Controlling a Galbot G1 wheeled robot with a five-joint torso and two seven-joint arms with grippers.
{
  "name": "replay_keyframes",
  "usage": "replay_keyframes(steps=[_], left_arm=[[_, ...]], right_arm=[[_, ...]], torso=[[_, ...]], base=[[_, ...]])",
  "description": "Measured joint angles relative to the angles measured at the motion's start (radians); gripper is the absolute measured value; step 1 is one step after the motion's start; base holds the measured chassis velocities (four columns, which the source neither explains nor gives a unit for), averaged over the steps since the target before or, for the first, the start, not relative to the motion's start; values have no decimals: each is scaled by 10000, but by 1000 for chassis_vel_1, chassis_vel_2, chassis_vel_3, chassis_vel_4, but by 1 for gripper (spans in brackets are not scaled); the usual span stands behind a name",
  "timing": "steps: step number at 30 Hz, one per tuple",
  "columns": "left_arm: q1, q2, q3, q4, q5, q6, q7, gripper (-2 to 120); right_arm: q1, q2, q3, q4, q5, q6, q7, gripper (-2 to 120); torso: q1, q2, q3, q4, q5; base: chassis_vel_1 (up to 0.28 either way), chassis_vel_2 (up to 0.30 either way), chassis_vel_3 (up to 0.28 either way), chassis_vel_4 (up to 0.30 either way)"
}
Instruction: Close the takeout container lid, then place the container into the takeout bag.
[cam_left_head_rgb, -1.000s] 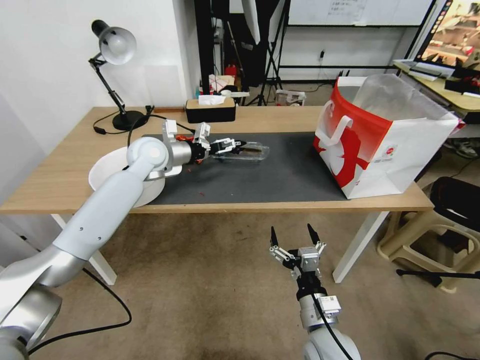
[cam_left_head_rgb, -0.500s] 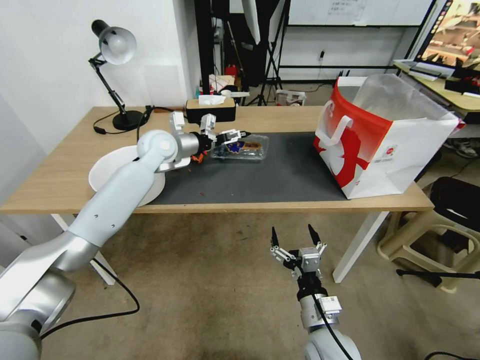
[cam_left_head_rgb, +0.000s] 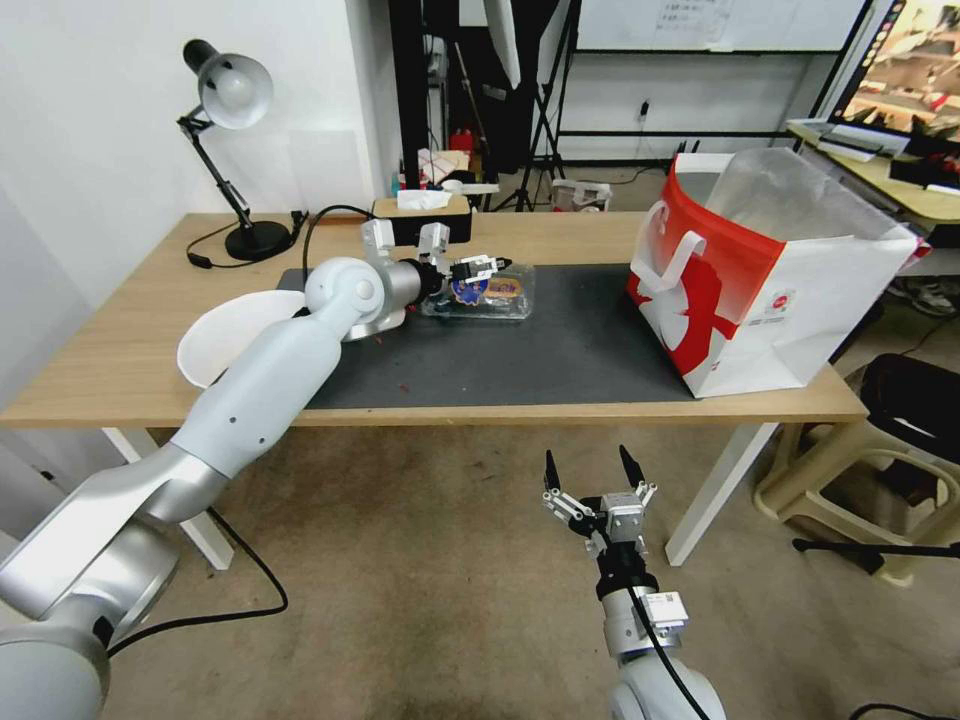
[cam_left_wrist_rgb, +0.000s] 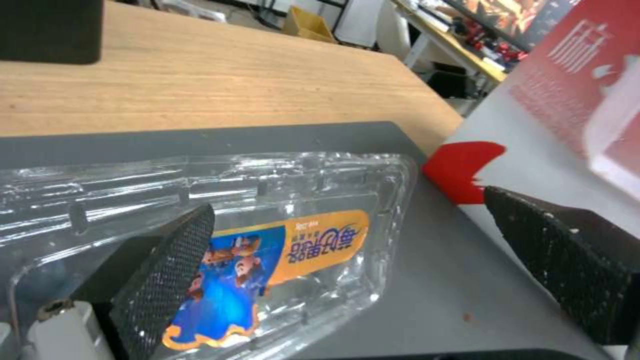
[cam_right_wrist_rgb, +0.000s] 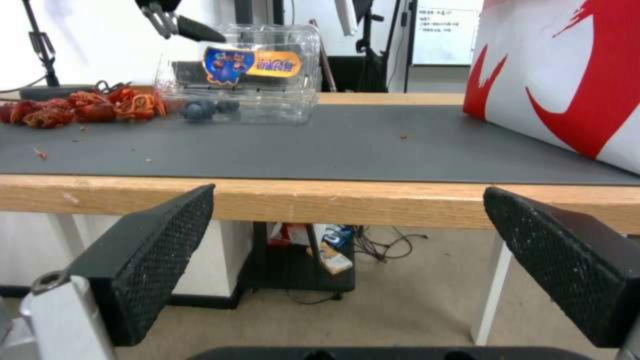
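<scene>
- Takeout container (cam_left_head_rgb: 478, 295): small, see-through plastic box, lying on the dark mat (cam_left_head_rgb: 560, 350) on the table (cam_left_head_rgb: 120, 360), near the mat's back left part.
- Lid (cam_left_wrist_rgb: 267, 220) still open, standing up at the back of the box, clear and bumpy, with a blue and orange sticker (cam_left_wrist_rgb: 267, 260).
- A few dark blueberries (cam_right_wrist_rgb: 203, 109) inside, low down at one end.
- Left claw (cam_left_head_rgb: 478, 267) right above the box, at its left end, fingers spread apart, holding nothing.
- One black finger pad (cam_left_wrist_rgb: 170, 270) near the sticker end of the lid; cannot tell if touching. Other pad out past the side of the box.
- Red scraps (cam_right_wrist_rgb: 87, 107) on the mat just beside the box.
- White bowl (cam_left_head_rgb: 225, 335) at the left edge of the mat, partly behind the left arm.
- Takeout bag (cam_left_head_rgb: 770, 270): big, white with red, standing open on the right end of the table, well apart from the box.
- Black lamp (cam_left_head_rgb: 235, 150) and dark tissue box (cam_left_head_rgb: 420, 218) at the back of the table.
- Right claw (cam_left_head_rgb: 590, 485) low in front of the table, over the floor, fingers wide apart, empty.
</scene>
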Motion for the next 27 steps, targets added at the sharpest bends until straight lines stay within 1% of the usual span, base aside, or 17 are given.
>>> replay_keyframes(steps=[3, 11, 12, 13, 16, 17, 18, 20, 21, 22, 23, 24, 25, 26, 27], left_arm=[[-81, -62, 332, 194, 281, -454, -41, 100], [-305, -189, 712, 679, 487, -504, -219, 99], [-351, -218, 763, 807, 521, -503, -254, 97], [-351, -218, 763, 807, 521, -503, -254, 97], [-405, -253, 819, 978, 529, -504, -329, 83], [-405, -253, 819, 978, 529, -504, -329, 83], [-416, -257, 826, 1008, 529, -503, -350, 80], [-469, -291, 849, 1156, 528, -469, -481, 69], [-469, -291, 849, 1156, 528, -469, -481, 69], [-484, -304, 855, 1200, 528, -458, -536, 65], [-506, -321, 856, 1277, 529, -427, -626, 58], [-511, -324, 856, 1304, 529, -402, -658, 55], [-511, -324, 856, 1304, 529, -402, -658, 55], [-513, -324, 856, 1319, 529, -390, -677, 51], [-514, -323, 860, 1339, 544, -370, -722, 45]], right_arm=[[-16, 6, -2, 29, 3, 5, -3, 100], [-71, 6, -9, 63, 3, 17, -9, 100], [-75, 2, -6, 63, 4, 25, -10, 100], [-75, 2, -6, 63, 4, 25, -10, 100], [-80, 2, -7, 59, 4, 46, -17, 100], [-80, 2, -7, 59, 4, 46, -17, 100], [-79, 5, -11, 54, 4, 47, -17, 100], [-65, 18, -44, 33, 4, 48, -27, 100], [-65, 18, -44, 33, 4, 48, -27, 100], [-61, 22, -52, 30, 4, 48, -36, 100], [-48, 33, -58, 29, 2, 48, -46, 100], [-43, 38, -61, 29, -1, 48, -51, 100], [-43, 38, -61, 29, -1, 48, -51, 100], [-43, 39, -63, 29, -3, 48, -55, 100], [-43, 41, -67, 31, -9, 48, -61, 100]], torso=[[-1, 0, 0, 0, 0], [0, 0, 0, 0, 0], [-1, 0, 0, 0, 0], [-1, 0, 0, 0, 0], [0, 0, 0, -1, 0], [0, 0, 0, -1, 0], [0, 0, 0, 0, -1], [-1, 0, -1, 0, -1], [-1, 0, -1, 0, -1], [-1, 0, 0, -1, -1], [0, 0, 0, 0, -5], [0, 0, 0, 0, -6], [0, 0, 0, 0, -6], [0, 0, 0, 0, -6], [0, 0, 0, 0, -6]], base=[[0, 0, 0, 0], [0, 0, 0, 0], [0, 0, 0, 0], [0, 0, 0, 0], [0, 0, 0, 0], [0, 0, 0, 0], [0, 0, 0, 0], [0, 0, 0, 0], [0, 0, 0, 0], [0, 0, 0, 0], [0, 0, 0, 0], [0, 0, 0, 0], [0, 0, 0, 0], [0, 0, 0, 0], [0, 0, 0, 0]])
